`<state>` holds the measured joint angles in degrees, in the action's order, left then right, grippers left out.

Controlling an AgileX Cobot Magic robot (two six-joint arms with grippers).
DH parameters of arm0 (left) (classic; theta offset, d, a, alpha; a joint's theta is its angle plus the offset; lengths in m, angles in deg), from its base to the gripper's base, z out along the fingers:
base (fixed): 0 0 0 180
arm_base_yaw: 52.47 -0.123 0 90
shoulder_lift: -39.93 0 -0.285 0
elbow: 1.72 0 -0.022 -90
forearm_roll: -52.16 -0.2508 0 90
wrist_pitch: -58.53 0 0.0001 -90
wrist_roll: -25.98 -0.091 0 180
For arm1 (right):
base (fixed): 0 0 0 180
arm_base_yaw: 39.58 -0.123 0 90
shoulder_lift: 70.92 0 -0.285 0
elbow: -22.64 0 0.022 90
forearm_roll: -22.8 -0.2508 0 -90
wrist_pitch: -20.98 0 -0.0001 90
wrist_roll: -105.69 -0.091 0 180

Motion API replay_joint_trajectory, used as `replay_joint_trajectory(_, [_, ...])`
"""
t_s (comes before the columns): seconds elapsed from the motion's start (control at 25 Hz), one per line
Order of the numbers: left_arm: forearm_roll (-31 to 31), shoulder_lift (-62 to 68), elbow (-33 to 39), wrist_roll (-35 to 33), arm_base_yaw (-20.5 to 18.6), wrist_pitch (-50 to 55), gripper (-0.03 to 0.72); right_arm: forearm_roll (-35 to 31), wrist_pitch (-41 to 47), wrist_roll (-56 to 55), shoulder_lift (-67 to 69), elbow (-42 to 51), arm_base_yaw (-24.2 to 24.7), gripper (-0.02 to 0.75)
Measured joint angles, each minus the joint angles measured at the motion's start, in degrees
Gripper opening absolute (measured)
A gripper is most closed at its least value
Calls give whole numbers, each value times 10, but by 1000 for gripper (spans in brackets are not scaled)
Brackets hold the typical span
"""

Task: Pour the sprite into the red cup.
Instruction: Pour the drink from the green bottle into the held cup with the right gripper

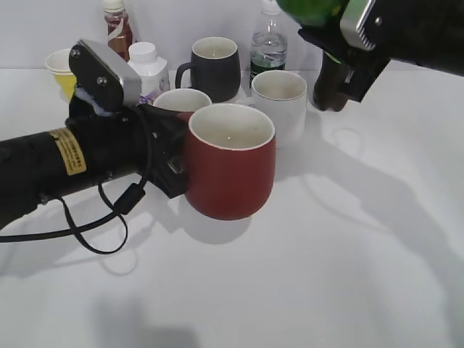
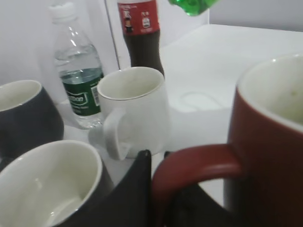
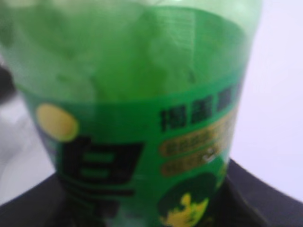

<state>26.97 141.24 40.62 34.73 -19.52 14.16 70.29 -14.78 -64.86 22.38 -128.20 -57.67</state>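
You've got four mugs: one red (image 1: 230, 170), two white (image 1: 279, 101) (image 1: 181, 100), one black (image 1: 212, 67) (image 2: 57, 189). Five bottles: green (image 1: 313, 9), cola (image 2: 142, 35), water (image 1: 268, 45), brown (image 1: 117, 27), white (image 1: 148, 69). One yellow cup (image 1: 61, 72).

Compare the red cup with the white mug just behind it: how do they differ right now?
The red cup is dark red outside; the white mug is white all over. The red cup is held by its handle in the left end effector; the white mug stands free on the table. In the exterior view the red cup sits nearer the camera and looks larger. Both are upright, white inside, with loop handles, and look empty.
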Motion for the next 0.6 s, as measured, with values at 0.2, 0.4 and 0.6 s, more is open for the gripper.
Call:
replay_joint_trajectory(0.2, [-1,3,0,0,0,-20,47,47,32,31,0,0,0,417])
replay_joint_trajectory(0.4, [-8,3,0,0,0,-25,47,123,50,36,0,0,0,417])
replay_joint_trajectory(0.6, [-40,3,0,0,0,-29,47,169,51,39,0,0,0,417])
